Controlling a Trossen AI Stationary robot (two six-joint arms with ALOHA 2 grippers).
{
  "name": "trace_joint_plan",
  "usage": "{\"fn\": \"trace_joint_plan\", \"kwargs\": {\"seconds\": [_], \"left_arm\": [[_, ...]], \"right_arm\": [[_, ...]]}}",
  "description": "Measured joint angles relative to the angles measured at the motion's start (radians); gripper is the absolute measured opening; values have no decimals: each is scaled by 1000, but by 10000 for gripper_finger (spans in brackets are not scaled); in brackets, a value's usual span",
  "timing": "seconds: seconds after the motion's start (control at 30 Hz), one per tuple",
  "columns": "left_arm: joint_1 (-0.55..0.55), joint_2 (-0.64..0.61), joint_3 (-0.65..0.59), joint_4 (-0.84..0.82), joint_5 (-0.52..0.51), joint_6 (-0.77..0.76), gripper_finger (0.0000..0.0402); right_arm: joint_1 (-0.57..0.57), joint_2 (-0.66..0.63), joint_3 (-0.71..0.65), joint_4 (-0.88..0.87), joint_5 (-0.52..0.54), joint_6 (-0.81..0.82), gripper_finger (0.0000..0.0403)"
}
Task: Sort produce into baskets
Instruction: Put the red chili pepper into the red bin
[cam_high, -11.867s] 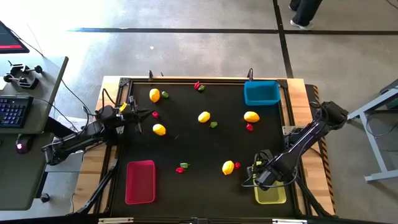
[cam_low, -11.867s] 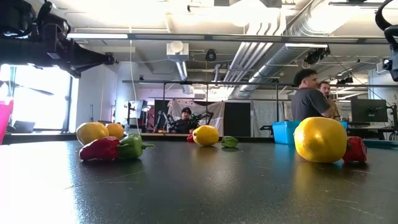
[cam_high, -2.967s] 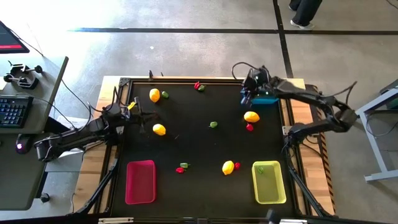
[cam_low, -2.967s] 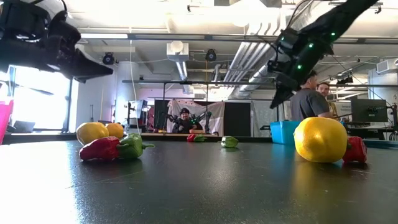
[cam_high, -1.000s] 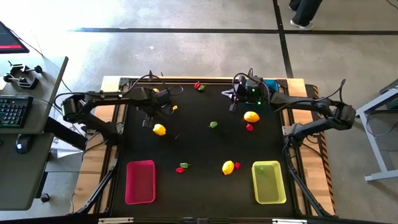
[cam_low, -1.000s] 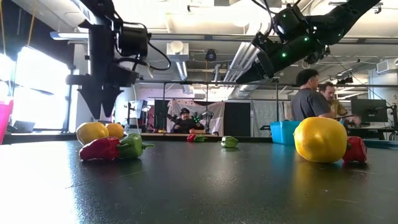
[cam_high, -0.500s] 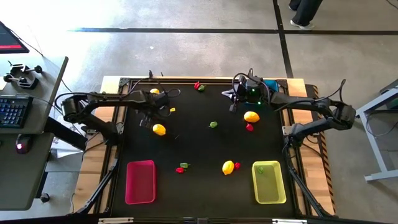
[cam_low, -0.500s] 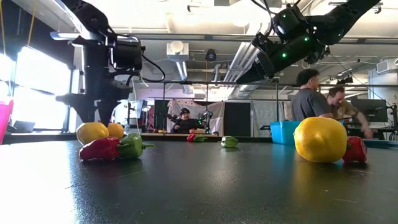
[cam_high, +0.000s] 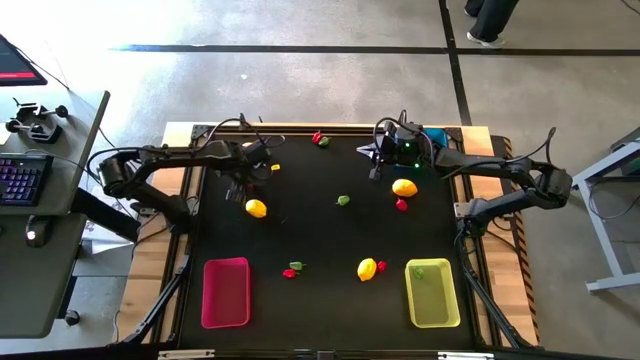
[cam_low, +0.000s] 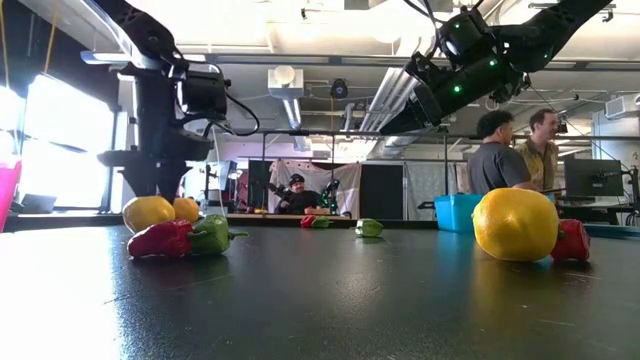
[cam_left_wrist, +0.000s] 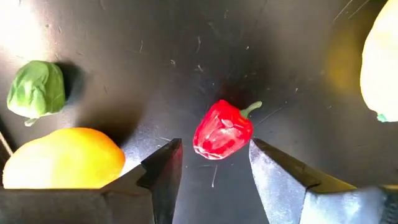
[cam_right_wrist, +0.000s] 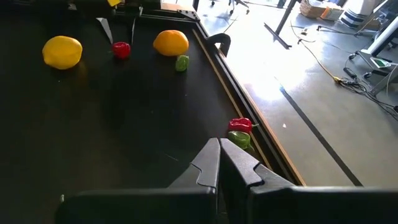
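My left gripper (cam_left_wrist: 214, 163) hangs open over the table's far left, fingers pointing down, one finger on either side of a small red pepper (cam_left_wrist: 222, 132) that lies on the mat; I see a gap on both sides. Next to it lie an orange lemon (cam_left_wrist: 62, 157), a green piece (cam_left_wrist: 36, 88) and a yellow lemon (cam_high: 256, 208). My right gripper (cam_right_wrist: 219, 150) is shut and empty, raised above the table's far middle (cam_high: 377, 163). The pink-red basket (cam_high: 226, 291) and the yellow-green basket (cam_high: 433, 292) stand at the near edge. The blue basket (cam_low: 460, 212) is at the far right.
More produce lies about: a lemon (cam_high: 404, 187) with a red bit (cam_high: 401, 205), a green bit (cam_high: 343, 200), a lemon (cam_high: 367, 268), a red-green pair (cam_high: 292, 269), and another pair (cam_right_wrist: 239, 132) at the far edge. People (cam_low: 495, 155) stand beyond the table.
My left gripper has sunk a little lower over the produce at the far left, shifted slightly toward the table's left edge and turned about its wrist. A lemon has gone from the middle of the table; the other produce on the mat has stayed where it was.
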Motion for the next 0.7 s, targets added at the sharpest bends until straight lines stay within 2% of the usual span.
{"fn": "trace_joint_plan", "kwargs": {"seconds": [0.2, 0.7], "left_arm": [[4, 0, 0, 9, 23, 3, 153], [3, -1, -46, 62, 29, 21, 152]], "right_arm": [[0, 0, 0, 0, 0, -1, 0], [0, 0, 0, 0, 0, -8, 0]]}}
